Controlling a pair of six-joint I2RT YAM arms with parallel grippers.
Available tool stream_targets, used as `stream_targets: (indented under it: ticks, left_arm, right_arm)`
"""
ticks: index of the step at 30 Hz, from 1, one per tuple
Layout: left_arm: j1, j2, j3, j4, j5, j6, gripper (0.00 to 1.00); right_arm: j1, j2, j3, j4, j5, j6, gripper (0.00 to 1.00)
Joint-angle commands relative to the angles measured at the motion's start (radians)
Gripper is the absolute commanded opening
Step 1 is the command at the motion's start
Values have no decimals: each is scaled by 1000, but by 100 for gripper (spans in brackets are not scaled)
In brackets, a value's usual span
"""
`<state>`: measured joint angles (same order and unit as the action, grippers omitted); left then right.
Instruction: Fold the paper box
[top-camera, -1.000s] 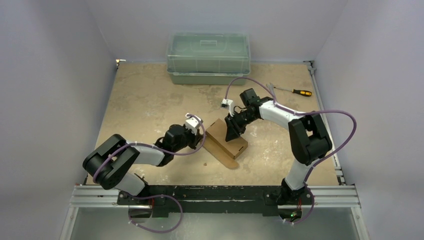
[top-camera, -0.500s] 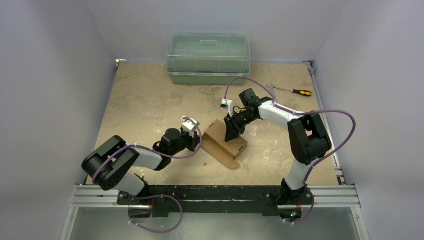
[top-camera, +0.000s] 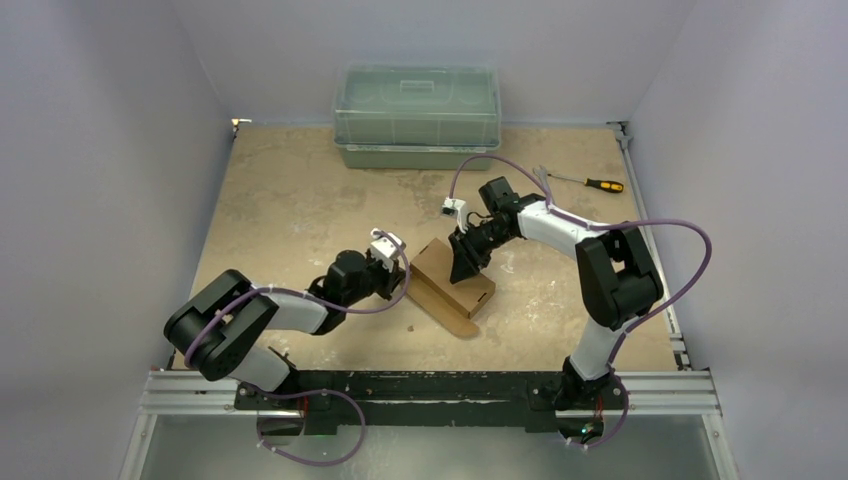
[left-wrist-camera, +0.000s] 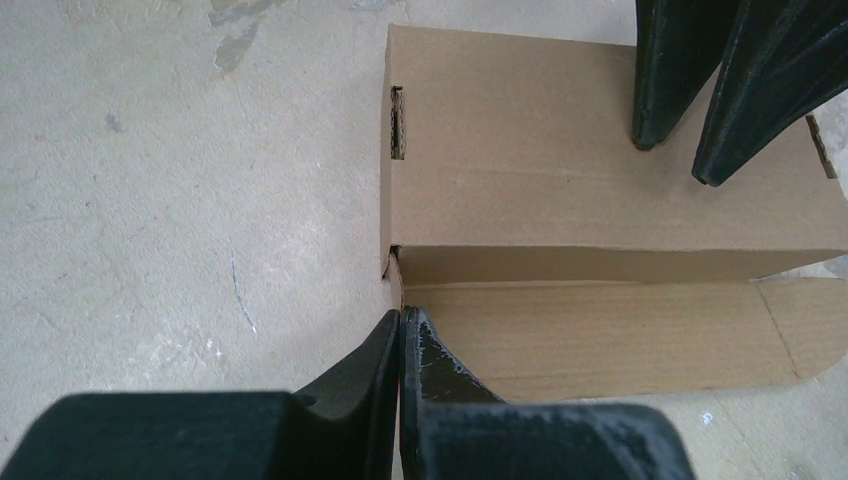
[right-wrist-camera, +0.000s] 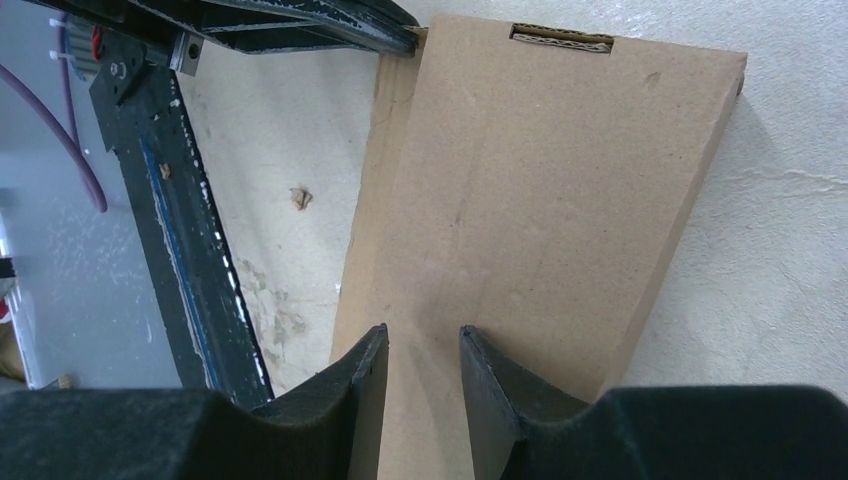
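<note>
The paper box (top-camera: 448, 277) is a brown oblong carton lying mid-table, with a long flap (left-wrist-camera: 620, 335) flat on the table along its near side. My left gripper (top-camera: 401, 284) is shut, and its tips (left-wrist-camera: 400, 318) touch the box's near left corner where the flap begins. The thin cardboard edge at the flap's end is held between the fingers. My right gripper (top-camera: 465, 270) points down onto the box top (right-wrist-camera: 540, 190), slightly open and empty (right-wrist-camera: 424, 340). Its fingers (left-wrist-camera: 668, 80) rest on the top panel in the left wrist view.
A green translucent bin (top-camera: 417, 115) with a lid stands at the back centre. A screwdriver (top-camera: 590, 183) lies at the back right. A small scrap (top-camera: 409, 327) lies on the table in front of the box. The black front rail (top-camera: 430, 390) runs along the near edge.
My left gripper drew back a little from the box, then came forward again to its corner. The right gripper and the box have stayed where they were.
</note>
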<state>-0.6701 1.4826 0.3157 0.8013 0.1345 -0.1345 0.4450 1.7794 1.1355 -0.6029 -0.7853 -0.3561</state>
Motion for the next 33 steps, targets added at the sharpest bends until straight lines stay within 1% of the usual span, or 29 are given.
stream_targets:
  ticks: [1,9,17,23,26,30,31,33]
  left_arm:
    - [-2,-19,74,-43,6,53,0]
    - [-3,-19,150,-136,-22,66,0]
    - [-2,-1,262,-241,2,60,0]
    - [-2,29,311,-256,-15,-2,0]
    - [-3,42,308,-249,-37,-34,0]
    - [-1,-39,276,-251,-126,-92,0]
    - [-1,-69,270,-269,-145,-107,4]
    - [2,-137,259,-322,-215,-148,17]
  right_arm:
    - [0,71,-26,-1,187,-38,37]
    - [0,72,-25,-3,187,-38,37]
    - [0,71,-25,-2,187,-38,37]
    - [-1,71,-23,-3,184,-38,37]
    - [0,67,-25,-4,184,-38,37]
    - [-1,66,-25,-5,184,-39,37]
    - [0,66,-25,-5,184,-40,37]
    - [-1,65,-23,-4,184,-39,37]
